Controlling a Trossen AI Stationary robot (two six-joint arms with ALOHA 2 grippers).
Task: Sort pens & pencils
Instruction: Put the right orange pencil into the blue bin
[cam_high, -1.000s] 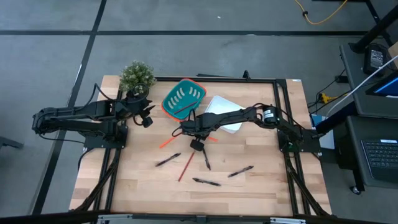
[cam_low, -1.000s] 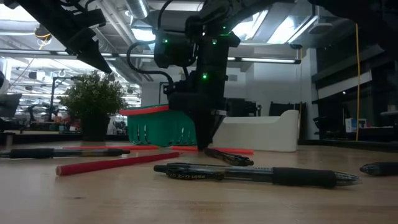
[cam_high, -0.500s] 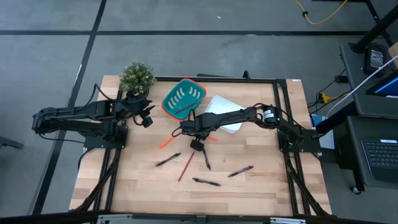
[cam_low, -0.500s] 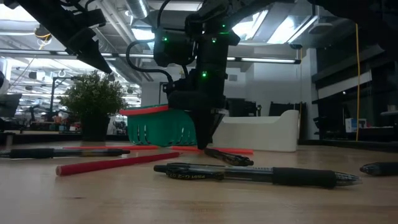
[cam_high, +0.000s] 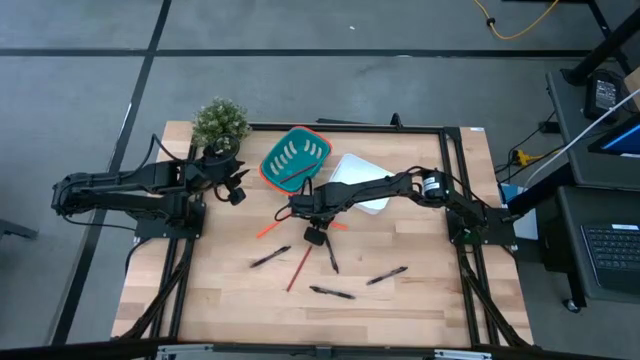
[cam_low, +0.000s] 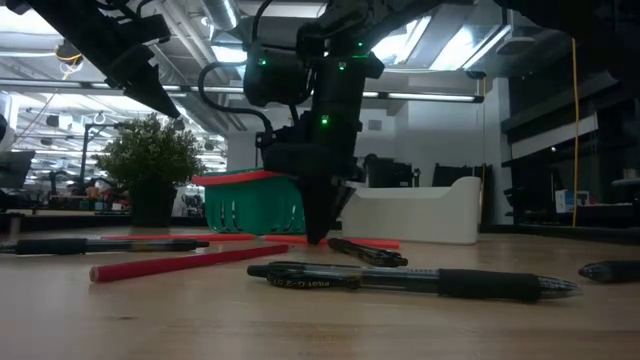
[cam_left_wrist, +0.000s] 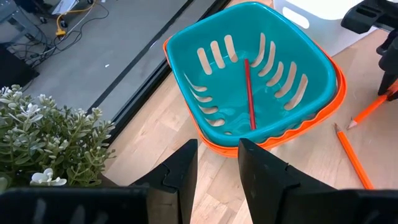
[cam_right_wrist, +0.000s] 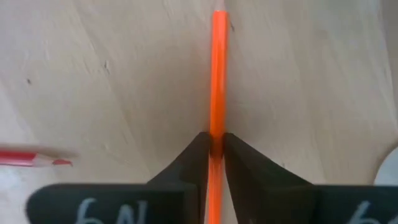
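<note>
My right gripper (cam_high: 315, 236) points down at the table's middle, shut on an orange pencil (cam_right_wrist: 218, 74). A second orange pencil (cam_high: 268, 229) lies to its left, and a red pencil (cam_high: 300, 268) lies nearer the front. Several black pens lie flat on the table's near half, among them one pen (cam_high: 270, 257), a second pen (cam_high: 385, 275) and a third pen (cam_high: 332, 292). Another red pencil (cam_left_wrist: 249, 93) lies inside the teal basket (cam_high: 296, 158). My left gripper (cam_left_wrist: 217, 165) hangs open and empty at the far left, beside the plant. My right gripper pinches the orange pencil's shaft (cam_right_wrist: 217, 134) between its two fingers. The fingers (cam_right_wrist: 198, 155) come from above, pointing down, and lie across the pencil. In the low view the pencil (cam_low: 375, 243) lies level along the table top.
A potted plant (cam_high: 220, 125) stands at the far left corner. A white tray (cam_high: 362, 172) sits right of the basket, under the right arm. Bare wood lies along the table's left and right sides.
My right gripper has tipped a little over the orange pencil, with its fingertips staying down at the table. That pencil has shifted slightly with it; the other pencils, the pens and the left arm have kept still.
</note>
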